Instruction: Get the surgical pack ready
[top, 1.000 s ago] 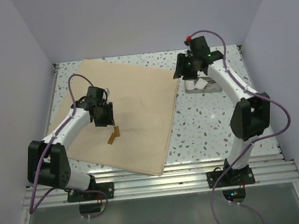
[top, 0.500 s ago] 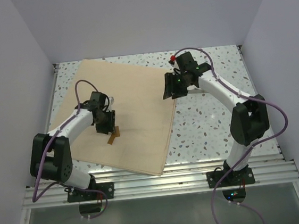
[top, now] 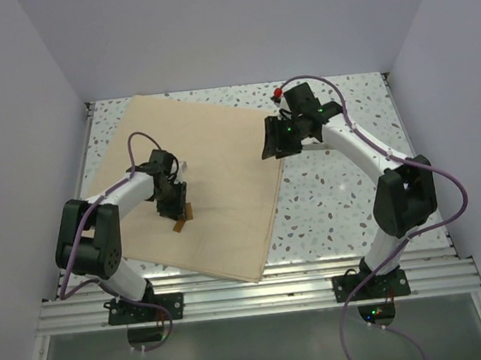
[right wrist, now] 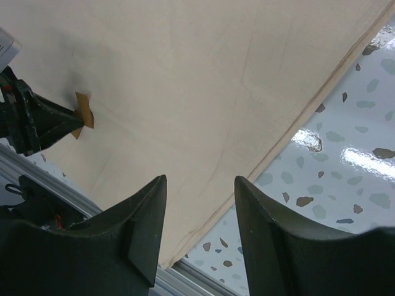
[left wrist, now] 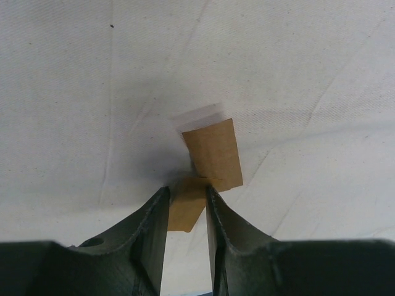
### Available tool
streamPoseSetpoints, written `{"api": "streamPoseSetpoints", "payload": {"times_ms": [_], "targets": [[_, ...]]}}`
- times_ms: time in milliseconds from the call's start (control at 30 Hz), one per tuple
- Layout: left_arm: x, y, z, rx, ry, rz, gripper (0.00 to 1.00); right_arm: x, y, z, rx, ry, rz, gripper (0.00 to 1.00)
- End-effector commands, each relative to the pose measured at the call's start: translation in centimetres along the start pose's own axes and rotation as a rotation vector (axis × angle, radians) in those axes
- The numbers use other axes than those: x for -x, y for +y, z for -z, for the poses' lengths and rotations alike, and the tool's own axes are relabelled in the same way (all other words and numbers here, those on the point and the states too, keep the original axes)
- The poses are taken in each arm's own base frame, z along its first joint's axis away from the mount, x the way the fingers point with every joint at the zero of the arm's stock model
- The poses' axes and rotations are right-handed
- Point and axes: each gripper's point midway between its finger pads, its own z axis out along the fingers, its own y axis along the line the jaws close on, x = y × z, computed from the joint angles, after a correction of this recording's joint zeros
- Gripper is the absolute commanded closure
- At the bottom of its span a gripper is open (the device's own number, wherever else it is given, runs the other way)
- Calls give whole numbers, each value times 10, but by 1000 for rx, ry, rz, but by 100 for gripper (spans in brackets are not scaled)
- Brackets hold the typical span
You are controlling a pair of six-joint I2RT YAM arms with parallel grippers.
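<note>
There are two arms, a left arm [top: 121, 192] and a right arm [top: 357, 146]. Each ends in one claw, so there are two claws, the left claw [left wrist: 186, 191] and the right claw [right wrist: 199, 180], with two fingers [left wrist: 148, 228] apiece, four in all. Under both claws lies one tan sheet [top: 213, 166] and on it two brown strips [left wrist: 213, 154], one between the left claw's fingers and the other just beyond their tips, while one speckled table [top: 337, 196] shows bare to the right of the right claw.
</note>
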Motion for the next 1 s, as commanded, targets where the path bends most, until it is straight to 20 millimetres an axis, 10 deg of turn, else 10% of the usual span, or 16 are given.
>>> {"api": "streamPoseSetpoints", "payload": {"times_ms": [0,467,967], "targets": [[4,-6,-3,-48,-25,-17,67,6,10,3,46,-20,29,48],[24,-16,32,-67,-105,5,100,5,23,-2,100,-4,33,49],[75,-107,120,-539,-322,156,100,-38,156,-22,717,103,-49,42]]}}
